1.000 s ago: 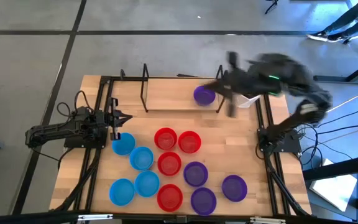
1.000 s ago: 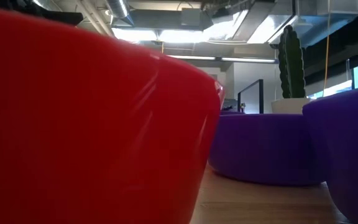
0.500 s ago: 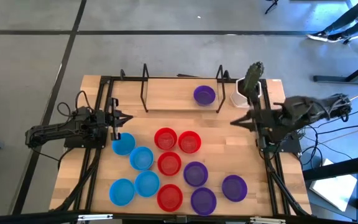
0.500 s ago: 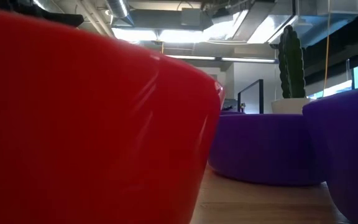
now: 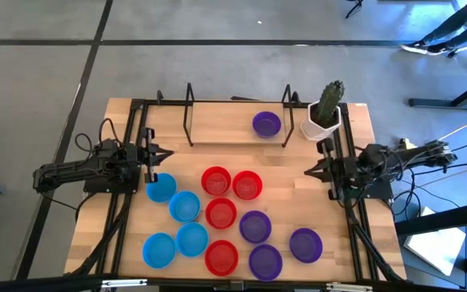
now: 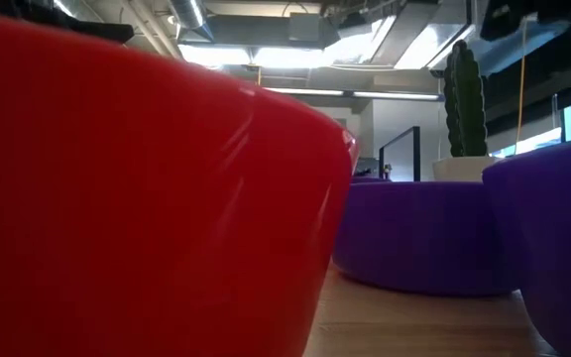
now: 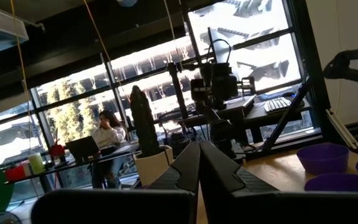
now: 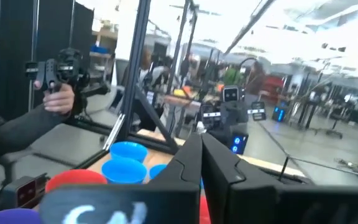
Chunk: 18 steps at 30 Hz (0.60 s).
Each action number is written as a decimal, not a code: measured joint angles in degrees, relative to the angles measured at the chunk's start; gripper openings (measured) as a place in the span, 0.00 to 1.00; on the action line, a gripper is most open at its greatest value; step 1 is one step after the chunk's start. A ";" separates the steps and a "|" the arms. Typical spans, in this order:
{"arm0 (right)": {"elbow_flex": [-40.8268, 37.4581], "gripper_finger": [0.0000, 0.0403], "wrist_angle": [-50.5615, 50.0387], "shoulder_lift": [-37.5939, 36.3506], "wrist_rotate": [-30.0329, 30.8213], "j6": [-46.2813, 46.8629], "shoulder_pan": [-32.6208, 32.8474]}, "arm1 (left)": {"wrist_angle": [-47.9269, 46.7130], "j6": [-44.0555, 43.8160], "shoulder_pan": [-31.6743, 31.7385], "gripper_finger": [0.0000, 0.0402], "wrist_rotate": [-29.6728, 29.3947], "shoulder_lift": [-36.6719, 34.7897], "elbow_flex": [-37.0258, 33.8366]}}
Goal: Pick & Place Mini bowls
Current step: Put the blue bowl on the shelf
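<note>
Right now one purple bowl (image 5: 267,123) sits alone at the far rack while both hands, left hand (image 5: 159,156) and right hand (image 5: 311,170), rest closed and empty at the sides, so next comes reaching for the near cluster of bowls (image 5: 220,213).

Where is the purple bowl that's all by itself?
In the high view, the lone purple bowl sits at the table's far edge, inside the black wire rack, just left of the white pot with the cactus and apart from the other bowls.
</note>
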 joint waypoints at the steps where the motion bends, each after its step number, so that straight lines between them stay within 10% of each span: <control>1: -1.72 0.01 2.19 -0.47 -0.47 0.13 -0.20 | 0.00 0.00 -0.01 0.02 0.00 0.00 0.00; 18: -12.63 0.01 12.93 -1.75 -1.08 1.63 -0.55 | 0.01 0.00 0.00 0.01 0.02 0.00 0.00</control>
